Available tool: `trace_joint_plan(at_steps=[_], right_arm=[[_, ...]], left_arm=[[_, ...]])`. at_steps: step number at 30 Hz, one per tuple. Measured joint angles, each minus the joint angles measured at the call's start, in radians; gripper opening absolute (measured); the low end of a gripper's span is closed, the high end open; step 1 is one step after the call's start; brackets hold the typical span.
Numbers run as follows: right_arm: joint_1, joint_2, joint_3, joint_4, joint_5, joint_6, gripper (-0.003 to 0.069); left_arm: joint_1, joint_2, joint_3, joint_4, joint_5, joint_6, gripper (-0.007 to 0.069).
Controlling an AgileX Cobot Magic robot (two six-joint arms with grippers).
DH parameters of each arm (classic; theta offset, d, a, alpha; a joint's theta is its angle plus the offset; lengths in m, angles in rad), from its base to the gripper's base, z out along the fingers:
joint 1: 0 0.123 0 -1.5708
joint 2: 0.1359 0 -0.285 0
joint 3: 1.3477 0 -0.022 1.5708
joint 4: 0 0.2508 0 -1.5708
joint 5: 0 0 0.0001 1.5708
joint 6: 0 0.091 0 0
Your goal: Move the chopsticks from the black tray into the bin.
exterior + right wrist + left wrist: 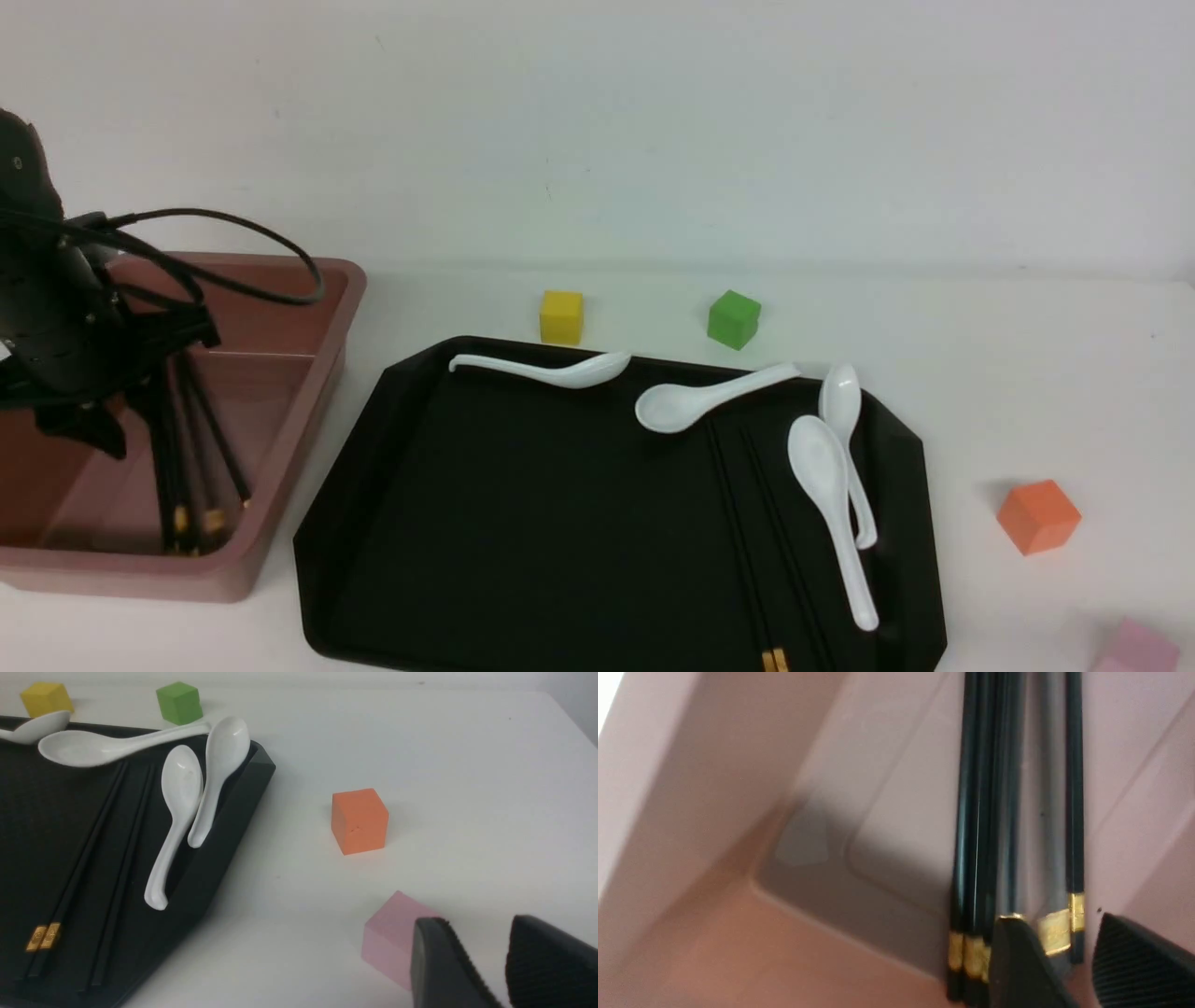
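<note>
We see chopsticks in two places. Several black chopsticks with gold bands point(983, 812) lie inside the bin point(299, 420), a dusty-pink tub with a thick rim. They run lengthwise, some side by side, their gold-banded ends close to the wall nearest us. One or two look blurred, so we cannot count them surely.

More chopsticks point(738, 532) lie in the right-hand part of the black tray point(560, 523), a wide, flat shape with cut corners just beside the bin. Two sit together with their gold bands level, and another dark stick lies a little apart, to their right.

Our left gripper point(1057, 961) reaches down into the bin over the banded ends. Its fingers stand apart, open, with chopstick ends showing between them. Our right gripper point(481, 961) is also open, with a pink block point(397, 938) partly hidden behind one finger.

Around the tray's chopsticks we find four white spoons point(826, 467): two along the far edge and two overlapping near the right side. Beyond the tray, on the white table point(1027, 373), stand a yellow block point(561, 318) and a green block point(734, 320). An orange block point(1038, 518) sits to the tray's right, farther from us than the pink one.
</note>
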Motion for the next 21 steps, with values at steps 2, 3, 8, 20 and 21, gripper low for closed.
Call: trace_joint_plan(at_steps=[2,3,8,20,21], right_arm=[[0.000,0.000,0.000,0.000,0.000,0.000,0.0240],[0.000,0.000,0.000,0.000,0.000,0.000,0.0240],[0.000,0.000,0.000,0.000,0.000,0.000,0.0240],[0.000,0.000,0.000,0.000,0.000,0.000,0.0240],[0.000,0.000,0.000,0.000,0.000,0.000,0.0240]], left_arm=[[0.000,-0.011,0.000,0.000,0.023,0.000,0.0265],[0.000,-0.019,0.000,0.000,0.034,0.000,0.0260],[0.000,-0.070,0.000,-0.008,0.096,0.026,0.0163],[0.000,-0.525,0.093,-0.116,0.139,0.204,-0.0013],[0.001,-0.576,0.121,-0.129,0.139,0.217,-0.0013]])
